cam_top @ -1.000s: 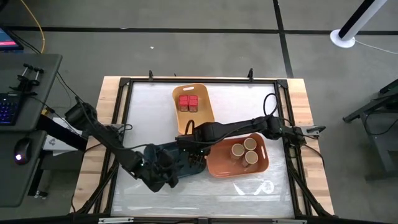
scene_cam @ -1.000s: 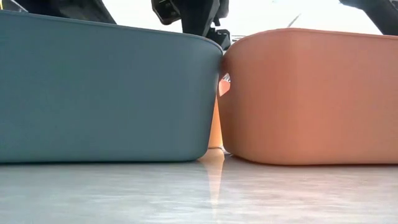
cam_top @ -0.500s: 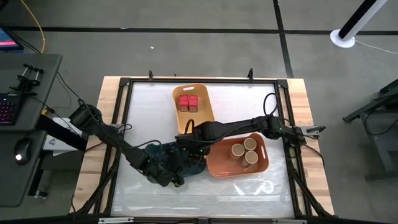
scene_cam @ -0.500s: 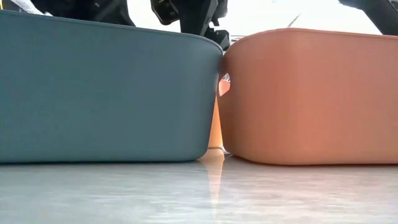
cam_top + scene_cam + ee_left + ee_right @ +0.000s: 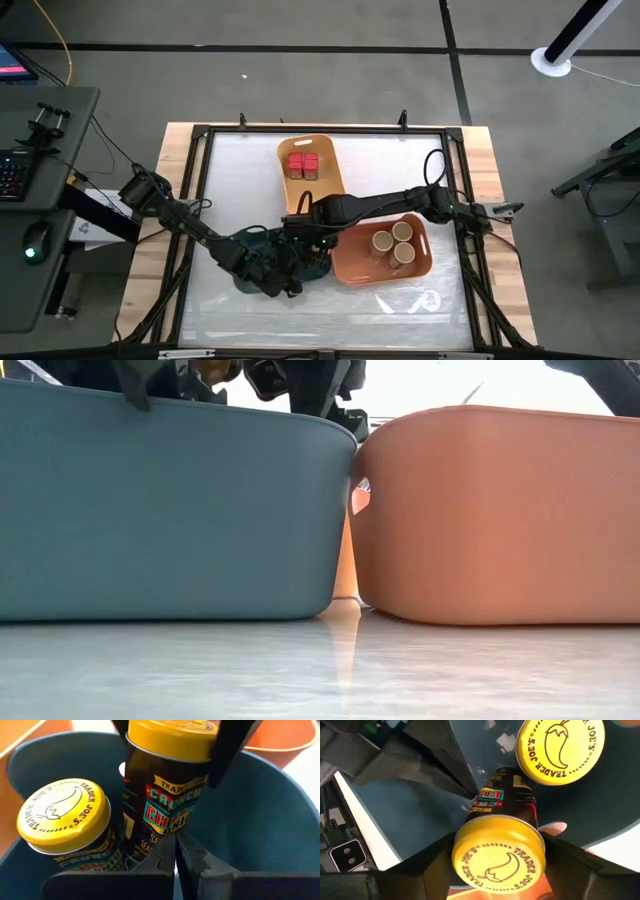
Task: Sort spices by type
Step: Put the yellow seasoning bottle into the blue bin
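Note:
Two yellow-lidded spice jars are in the teal bin (image 5: 170, 510). One jar (image 5: 62, 820) stands on the bin floor. The other jar (image 5: 165, 795) is tilted in my right gripper (image 5: 497, 860), which holds it. My left gripper (image 5: 175, 842) is shut and low inside the bin, its tips at this jar's lower side wall. Two red tins (image 5: 303, 165) sit in the yellow bin (image 5: 322, 196), and three tan-lidded jars (image 5: 393, 243) stand in the orange bin (image 5: 345, 268). My left gripper points its shut fingertips (image 5: 470, 795) at the label on the held jar's side wall (image 5: 487, 800), coming slanted down from the table's left. I cannot tell whether they touch it. My right gripper pinches the jar at its yellow lid (image 5: 497, 852), one finger (image 5: 437, 865) on either side of the lid's rim. It comes from above. The jar hangs tilted below the fingers inside the teal bin, beside the standing jar.
The teal bin (image 5: 244, 270) and the orange bin (image 5: 500, 510) stand side by side near the table's near edge, almost touching. The yellow bin is behind them. Both arms crowd over the teal bin. A bare white table top lies left, right and in front.
My left arm has swung toward the table's right, moving its gripper over the teal bin toward the jar in my right gripper. The right arm and the bins have stayed put.

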Tool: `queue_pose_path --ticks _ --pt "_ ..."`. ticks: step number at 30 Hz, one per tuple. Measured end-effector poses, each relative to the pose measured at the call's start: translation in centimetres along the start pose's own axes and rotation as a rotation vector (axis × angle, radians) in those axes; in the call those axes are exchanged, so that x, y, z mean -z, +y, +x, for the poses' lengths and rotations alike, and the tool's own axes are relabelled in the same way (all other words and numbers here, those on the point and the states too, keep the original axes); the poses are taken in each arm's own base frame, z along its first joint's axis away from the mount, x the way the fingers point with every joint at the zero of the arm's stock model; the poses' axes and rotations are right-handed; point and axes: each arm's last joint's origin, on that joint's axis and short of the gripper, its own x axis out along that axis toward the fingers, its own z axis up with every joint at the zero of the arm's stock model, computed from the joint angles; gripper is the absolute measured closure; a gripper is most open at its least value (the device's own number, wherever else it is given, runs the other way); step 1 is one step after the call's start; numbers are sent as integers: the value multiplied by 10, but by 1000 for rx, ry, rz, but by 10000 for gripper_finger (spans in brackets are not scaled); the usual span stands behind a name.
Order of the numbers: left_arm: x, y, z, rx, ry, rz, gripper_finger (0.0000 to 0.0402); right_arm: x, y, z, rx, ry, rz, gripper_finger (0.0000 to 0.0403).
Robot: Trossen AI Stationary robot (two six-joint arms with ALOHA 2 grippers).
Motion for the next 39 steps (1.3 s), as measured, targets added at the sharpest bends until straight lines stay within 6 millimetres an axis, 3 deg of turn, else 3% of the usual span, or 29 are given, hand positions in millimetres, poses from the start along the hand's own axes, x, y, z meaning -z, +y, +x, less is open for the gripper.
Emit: queue_pose_path --ticks 39 --pt "0 2 5 4 19 -5 401 -2 -8 -2 -15 18 25 131"
